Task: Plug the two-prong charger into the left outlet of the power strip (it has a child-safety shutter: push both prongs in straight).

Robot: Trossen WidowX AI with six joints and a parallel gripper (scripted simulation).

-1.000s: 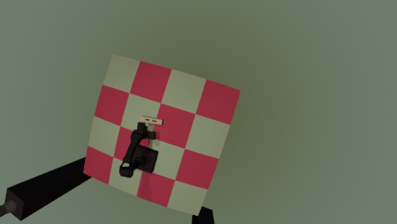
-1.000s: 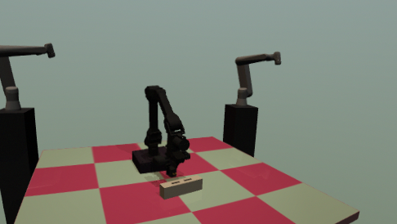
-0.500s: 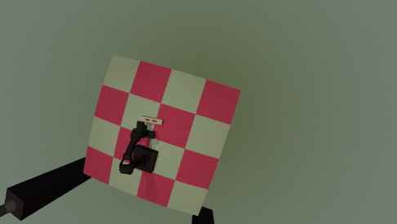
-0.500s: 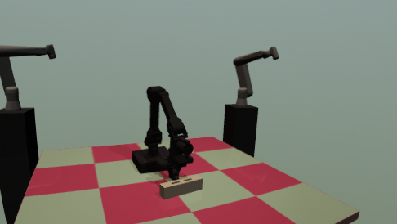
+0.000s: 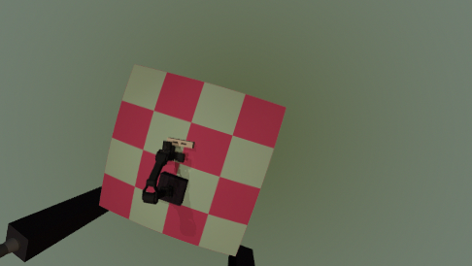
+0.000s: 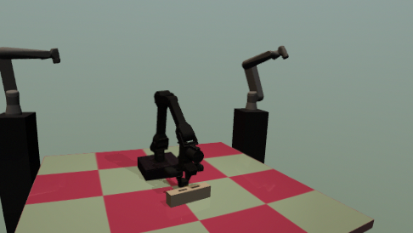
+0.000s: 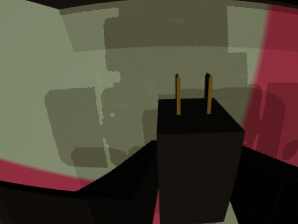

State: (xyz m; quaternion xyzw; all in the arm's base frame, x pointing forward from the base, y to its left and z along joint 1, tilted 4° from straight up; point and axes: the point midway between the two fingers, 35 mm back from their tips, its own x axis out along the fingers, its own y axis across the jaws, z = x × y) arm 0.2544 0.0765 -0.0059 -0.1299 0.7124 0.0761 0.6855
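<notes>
The gripper is closed partway on one black charger, between its two fingers; two brass prongs stick out, clear of any slot. Near it, one tan power strip with two outlets lies on one checkered table. Beyond stand two gray arms on two black pedestals.

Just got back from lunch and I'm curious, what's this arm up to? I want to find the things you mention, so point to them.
The black arm has a dark two-prong charger (image 7: 197,175) shut in its gripper (image 6: 183,184), and both prongs (image 7: 178,95) are in plain sight in the wrist view. The gripper is low beside the tan power strip (image 5: 188,145) (image 6: 189,196) on the checkered table. The job is to push the charger into the left outlet; it isn't plugged in yet.
</notes>
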